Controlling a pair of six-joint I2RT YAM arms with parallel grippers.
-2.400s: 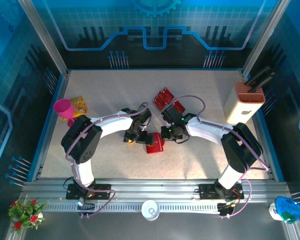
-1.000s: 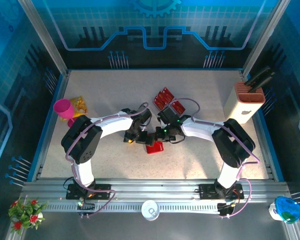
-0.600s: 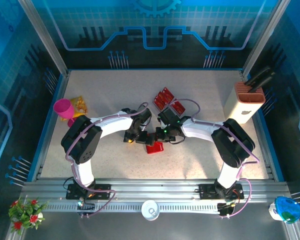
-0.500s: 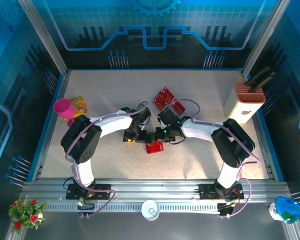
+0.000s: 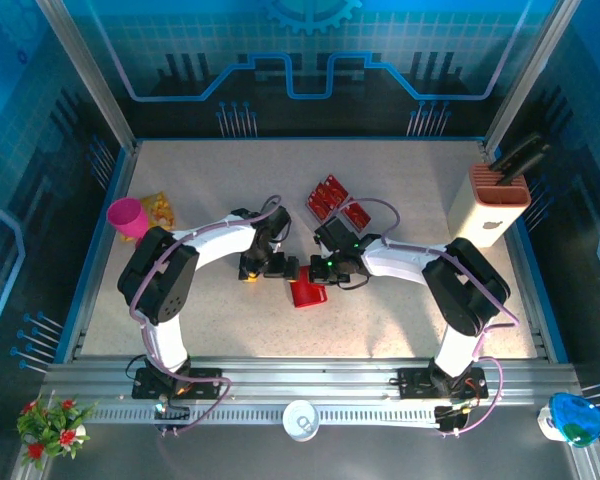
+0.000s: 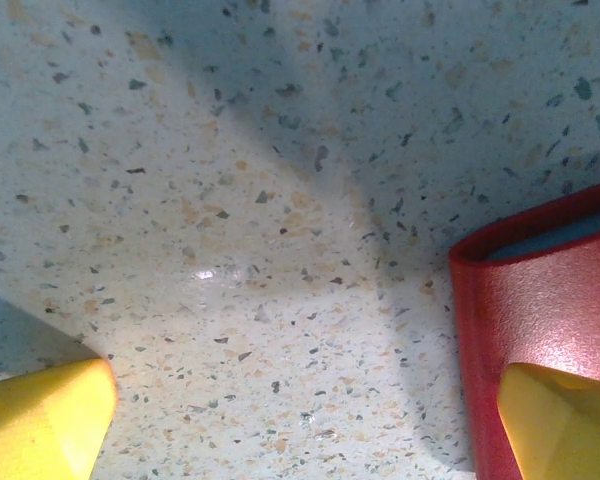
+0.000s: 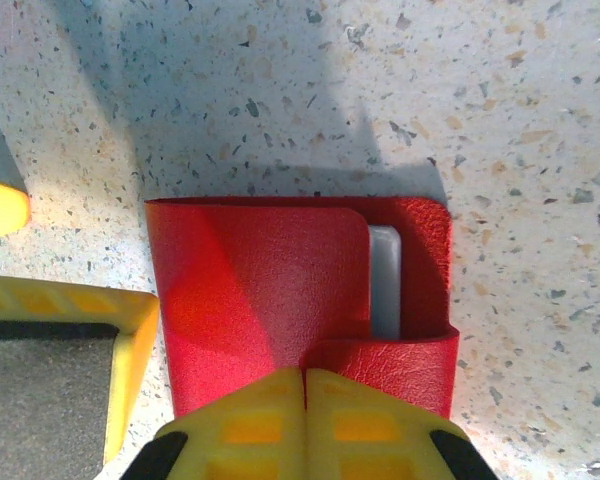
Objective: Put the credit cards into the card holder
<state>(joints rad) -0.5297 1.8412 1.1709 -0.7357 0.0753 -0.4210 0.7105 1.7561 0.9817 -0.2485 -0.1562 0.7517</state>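
The right gripper point(image 7: 305, 395) has its yellow fingers pressed flat together with no gap, over the near edge of the card holder point(image 7: 260, 290). Whether a flap is pinched between them is hidden. The left gripper point(image 6: 300, 425) stands wide, its smooth yellow tips cut off at the bottom corners of its wrist view. One tip is over the speckled, stone-like table point(image 6: 230, 200), and the other overlaps the holder's rim. The holder is grained red material, roughly square with rounded corners, lying flat mid-table. A pale grey strip point(image 7: 385, 280) shows in its right-hand pocket, running away from the right wrist. The credit cards point(image 5: 332, 200), red and dark, lie farther back, their details too small to read.
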